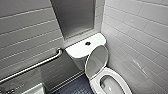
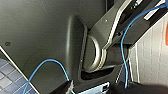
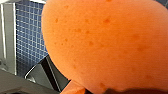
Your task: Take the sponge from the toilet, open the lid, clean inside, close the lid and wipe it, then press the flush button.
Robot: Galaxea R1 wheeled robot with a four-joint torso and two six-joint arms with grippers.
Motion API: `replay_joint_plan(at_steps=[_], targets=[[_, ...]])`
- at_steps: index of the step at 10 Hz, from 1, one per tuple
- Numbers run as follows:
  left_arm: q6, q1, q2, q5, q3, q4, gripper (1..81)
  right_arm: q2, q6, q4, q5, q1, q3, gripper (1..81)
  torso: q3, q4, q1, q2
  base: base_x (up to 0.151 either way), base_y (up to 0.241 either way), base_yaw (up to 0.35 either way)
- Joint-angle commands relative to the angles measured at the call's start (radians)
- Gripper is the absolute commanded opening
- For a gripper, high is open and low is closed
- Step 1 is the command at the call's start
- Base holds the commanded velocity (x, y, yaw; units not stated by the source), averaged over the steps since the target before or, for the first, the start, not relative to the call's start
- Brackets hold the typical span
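Gripped the bright orange-red, pitted sponge [image 3: 105,45] in the right claw, clamped on it and held so near the right wrist camera as to hide most of the dark blue small-tiled floor [image 3: 30,37] behind. Could not tell the left claw's state: blocked in the left wrist view by the robot's own dark plate and jointed bar, with a thin blue cable [image 2: 124,42] looping across and white wall tiles [image 2: 152,62] beside. Took the wider room from the head view: the white glossy ceramic toilet [image 1: 112,72] in the corner, thin oval white plastic lid [image 1: 96,61] raised and leaning back against the tank, bowl open, small round dark flush button [image 1: 87,43] on the flat white tank cover [image 1: 77,51]. Noted a silvery metal grab bar [image 1: 32,66] on the grey-tiled wall beside the tank, well apart from the bowl.
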Motion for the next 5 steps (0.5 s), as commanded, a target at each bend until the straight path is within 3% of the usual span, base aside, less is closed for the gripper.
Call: replay_joint_plan(at_steps=[1, 3, 4, 5], targets=[[0.0, 0.039, -0.015, 0.034, -0.016, 0.01, 81.1, 0.001, -0.002, -0.055, -0.061, -0.027, -0.022, 1.0, 0.093, 0.0, -0.061, 0.094, 0.0, 0.0, 0.0], [-0.001, 0.039, 0.008, 0.034, -0.06, 0.01, 81.1, 0.049, -0.002, -0.09, -0.09, -0.04, -0.088, 1.0, 0.151, 0.0, -0.11, 0.17, 0.0, 0.0, 0.0], [-0.001, 0.039, 0.027, 0.037, -0.091, 0.011, 81.1, 0.082, -0.002, -0.114, -0.121, -0.043, -0.135, 1.0, 0.104, 0.0, -0.135, 0.206, 0.0, 0.0, 0.0], [-0.001, 0.039, 0.042, 0.037, -0.121, 0.011, 81.1, 0.116, -0.002, -0.137, -0.151, -0.045, -0.184, 1.0, 0.117, 0.0, -0.158, 0.239, 0.0, 0.0, 0.0]])
